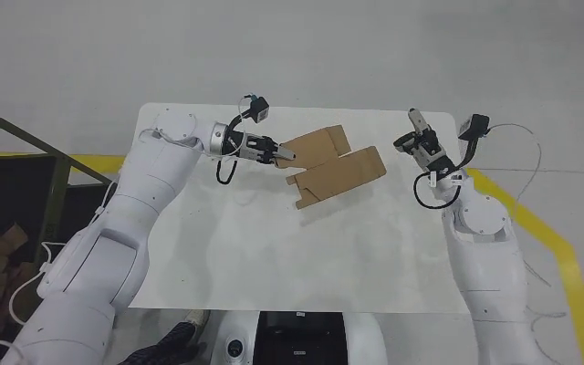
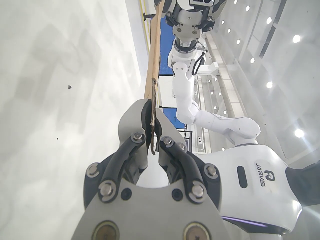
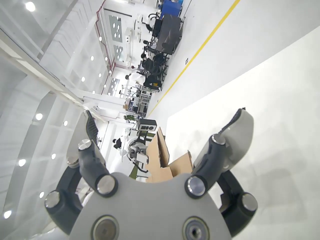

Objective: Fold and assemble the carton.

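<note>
Left wrist view: left gripper (image 2: 151,119) has its jaws pressed onto the near edge of the carton (image 2: 155,51), the corrugated edge pinched between the two dark pads (image 2: 145,116). From the pinch the carton runs straight away from the jaws, seen edge-on, a flat brown sheet held well above the white table (image 1: 228,246). At the sheet's far end is the right gripper (image 3: 165,118). One dark fingertip lines up with the end of the cardboard, contact not clear from this angle. Top view: the carton is held up in the air over the far middle of the table. It shows as two offset panels with short flaps. The left jaws hold the end nearest them. The right gripper is just beyond the opposite end, with bare tabletop between. Right wrist view: jaws spread wide, nothing between them. The carton sits out ahead of them, and the left gripper is behind it. Beyond the table edge, a yellow floor line (image 3: 207,39).
</note>
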Robot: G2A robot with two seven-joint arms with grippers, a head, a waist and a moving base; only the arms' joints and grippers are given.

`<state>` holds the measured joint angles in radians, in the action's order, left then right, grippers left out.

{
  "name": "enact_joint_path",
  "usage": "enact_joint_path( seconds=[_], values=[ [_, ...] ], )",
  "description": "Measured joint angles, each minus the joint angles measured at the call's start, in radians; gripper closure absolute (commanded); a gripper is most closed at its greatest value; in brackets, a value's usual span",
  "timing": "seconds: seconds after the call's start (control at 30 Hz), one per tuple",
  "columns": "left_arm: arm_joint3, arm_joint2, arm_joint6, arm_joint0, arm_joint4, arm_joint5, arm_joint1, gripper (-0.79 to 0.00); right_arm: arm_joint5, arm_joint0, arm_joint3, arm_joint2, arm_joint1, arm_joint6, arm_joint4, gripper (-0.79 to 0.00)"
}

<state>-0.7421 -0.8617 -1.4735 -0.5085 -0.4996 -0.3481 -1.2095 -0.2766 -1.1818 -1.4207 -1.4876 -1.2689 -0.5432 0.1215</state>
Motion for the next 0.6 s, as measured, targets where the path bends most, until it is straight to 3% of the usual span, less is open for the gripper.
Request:
enact_joint_path(
  seconds=[0.2,0.43,0.6],
  values=[
    [-0.021,0.005,-0.02,0.007,-0.001,0.021,0.004,0.0,-0.089,0.067,0.124,-0.01,0.019,-0.211,-0.019,-0.785],
    [-0.043,0.016,-0.041,0.009,-0.007,0.042,0.011,0.0,-0.225,0.121,0.242,-0.016,0.043,-0.535,0.066,-0.785],
    [-0.045,0.024,-0.045,0.011,-0.016,0.046,0.013,0.0,-0.282,0.125,0.271,-0.001,0.053,-0.662,0.103,-0.785]
  ],
)
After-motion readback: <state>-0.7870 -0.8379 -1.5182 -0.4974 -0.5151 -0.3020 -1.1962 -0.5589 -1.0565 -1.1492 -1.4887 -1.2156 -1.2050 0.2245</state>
